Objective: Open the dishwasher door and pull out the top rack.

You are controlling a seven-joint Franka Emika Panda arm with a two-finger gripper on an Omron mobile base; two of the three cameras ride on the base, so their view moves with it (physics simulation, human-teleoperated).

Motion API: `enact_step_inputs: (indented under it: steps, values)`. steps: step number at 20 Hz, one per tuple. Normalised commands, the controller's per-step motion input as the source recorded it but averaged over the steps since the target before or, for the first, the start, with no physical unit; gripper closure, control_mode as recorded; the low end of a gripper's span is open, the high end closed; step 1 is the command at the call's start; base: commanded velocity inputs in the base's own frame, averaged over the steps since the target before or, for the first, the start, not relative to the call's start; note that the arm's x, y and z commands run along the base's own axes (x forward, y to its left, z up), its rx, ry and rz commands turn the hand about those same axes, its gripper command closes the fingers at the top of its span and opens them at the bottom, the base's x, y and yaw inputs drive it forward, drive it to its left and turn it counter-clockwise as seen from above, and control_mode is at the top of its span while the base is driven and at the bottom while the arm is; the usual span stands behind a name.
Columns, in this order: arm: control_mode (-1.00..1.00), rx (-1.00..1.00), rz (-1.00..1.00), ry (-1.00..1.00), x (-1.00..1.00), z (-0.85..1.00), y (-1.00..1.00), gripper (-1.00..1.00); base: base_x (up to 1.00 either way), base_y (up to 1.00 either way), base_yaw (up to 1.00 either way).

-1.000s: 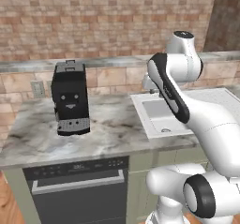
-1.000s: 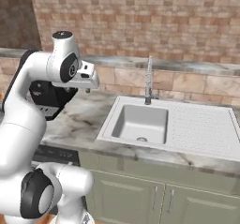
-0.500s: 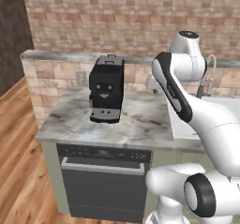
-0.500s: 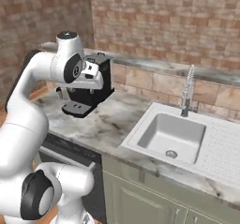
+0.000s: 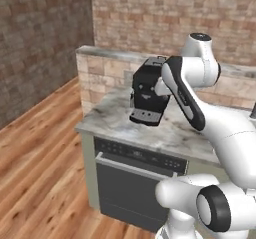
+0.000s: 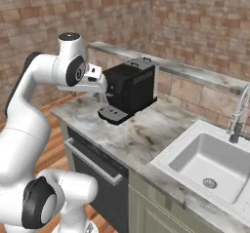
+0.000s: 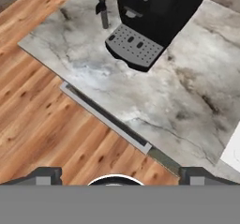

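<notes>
The dishwasher door (image 5: 131,193) is a dark flat panel under the marble counter, standing shut, with a long silver bar handle (image 5: 134,165) below a black control strip. From the right it shows as the door (image 6: 97,181) with its handle (image 6: 92,160). The top rack is hidden behind the shut door. My gripper (image 6: 97,95) hangs above the counter's front edge, beside the coffee machine, well above the handle. In the hand view my gripper (image 7: 119,178) is open, its tips far apart with nothing between them, looking down on the handle (image 7: 105,119).
A black boxy coffee machine (image 5: 149,95) stands on the marble counter (image 5: 112,120) just behind the gripper. A sink (image 6: 207,156) with a faucet (image 6: 238,117) lies to the right. Wooden floor (image 5: 40,158) spreads in front and to the left of the dishwasher.
The whole picture has shifted: the base has moved, so the dishwasher and coffee machine now sit nearer the middle and the sink further right. The arm keeps much the same pose.
</notes>
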Motion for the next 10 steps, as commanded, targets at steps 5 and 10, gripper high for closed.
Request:
enact_step_inputs:
  steps: [5, 10]
  values:
    - [1.00, 0.00, 0.00, 0.00, 0.00, 0.00, 0.00, -1.00, -0.06, -0.09, 0.34]
    - [1.00, 0.00, 0.00, 0.00, 0.00, 0.00, 0.00, -1.00, -0.24, -0.14, 0.26]
